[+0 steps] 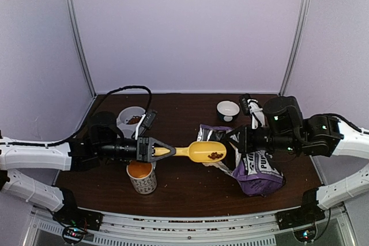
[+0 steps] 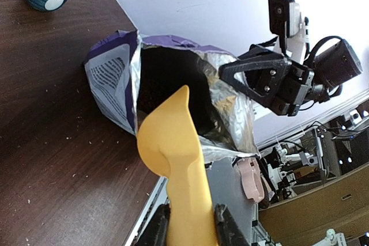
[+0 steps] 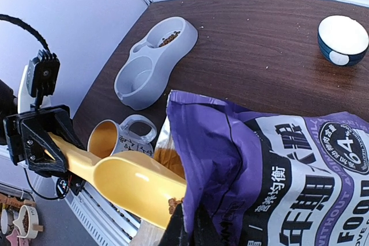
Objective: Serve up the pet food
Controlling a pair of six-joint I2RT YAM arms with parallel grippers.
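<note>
My left gripper [image 1: 154,151] is shut on the handle of a yellow scoop [image 1: 203,151], held level above the table. A few brown kibble pellets [image 1: 216,155] lie in the scoop's bowl at the mouth of the purple puppy food bag [image 1: 258,172]. My right gripper [image 1: 236,140] is shut on the bag's open edge and holds the mouth up. In the right wrist view the kibble [image 3: 173,203] sits at the scoop's [image 3: 130,184] tip next to the bag [image 3: 259,159]. In the left wrist view the scoop [image 2: 173,154] points at the bag's foil-lined opening [image 2: 167,84].
A grey double pet bowl [image 1: 124,125] stands at the back left with some kibble [image 1: 134,120] in one well. An orange-lined patterned mug [image 1: 141,177] stands under the scoop's handle. A small dark bowl with a white inside [image 1: 228,109] stands at the back. Crumbs dot the table.
</note>
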